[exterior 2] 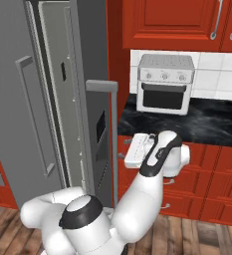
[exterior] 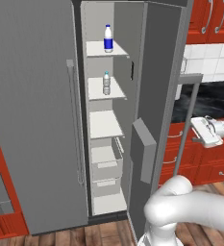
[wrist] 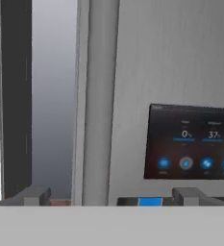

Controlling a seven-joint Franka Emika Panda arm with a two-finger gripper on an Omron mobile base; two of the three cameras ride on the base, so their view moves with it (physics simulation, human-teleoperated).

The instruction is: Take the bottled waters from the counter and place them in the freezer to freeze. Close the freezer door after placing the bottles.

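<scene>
Both bottled waters stand inside the open freezer (exterior: 104,125): the white one with a blue label (exterior: 108,39) on the top shelf, the clear one (exterior: 106,83) on the shelf below. The freezer door (exterior: 154,120) is swung wide open, with a dark display panel (wrist: 190,141) on its outer face. My gripper (exterior 2: 126,153) is open and empty. It hovers at the door's outer side, just right of its long bar handle (exterior 2: 113,144), and faces the panel. The fingertips (wrist: 34,194) show spread wide in the hand view.
The fridge's other grey door (exterior: 31,120) is closed on the left. A white toaster oven (exterior 2: 166,83) sits on the black counter (exterior 2: 207,122) to the right, above red drawers (exterior 2: 222,184). Red wall cabinets (exterior 2: 172,22) hang overhead. The floor is wood.
</scene>
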